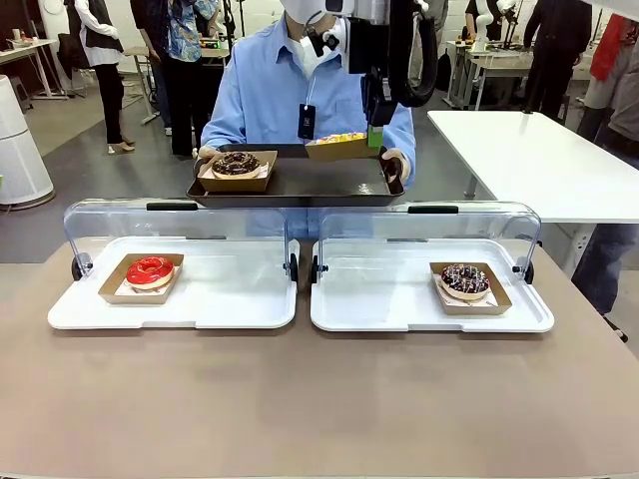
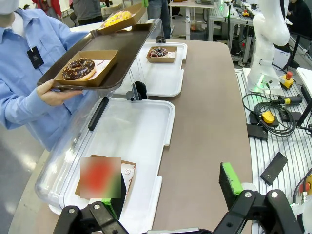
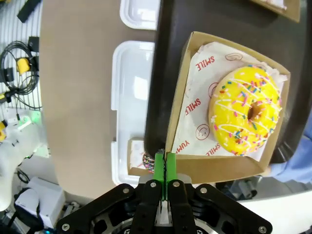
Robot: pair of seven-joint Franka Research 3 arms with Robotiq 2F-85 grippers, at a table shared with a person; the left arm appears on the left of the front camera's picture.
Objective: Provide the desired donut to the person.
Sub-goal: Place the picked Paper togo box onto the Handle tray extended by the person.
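Nearly done: right gripper (image 3: 165, 168) clamped on brown card tray (image 3: 225, 162) w/ yellow sprinkled donut (image 3: 245, 110), upper-centre frame over person's dark serving tray (image 1: 300, 184); release left; left gripper (image 2: 170, 204) apart.

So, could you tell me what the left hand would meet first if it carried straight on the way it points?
Probably the brown tabletop: the left hand, open, points along bare table beside the white tray. Depth is hard to judge.

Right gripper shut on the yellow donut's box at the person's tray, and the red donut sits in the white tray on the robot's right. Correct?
Not quite. The front view shows the red donut in the left white tray. The right gripper does pinch the yellow donut's box.
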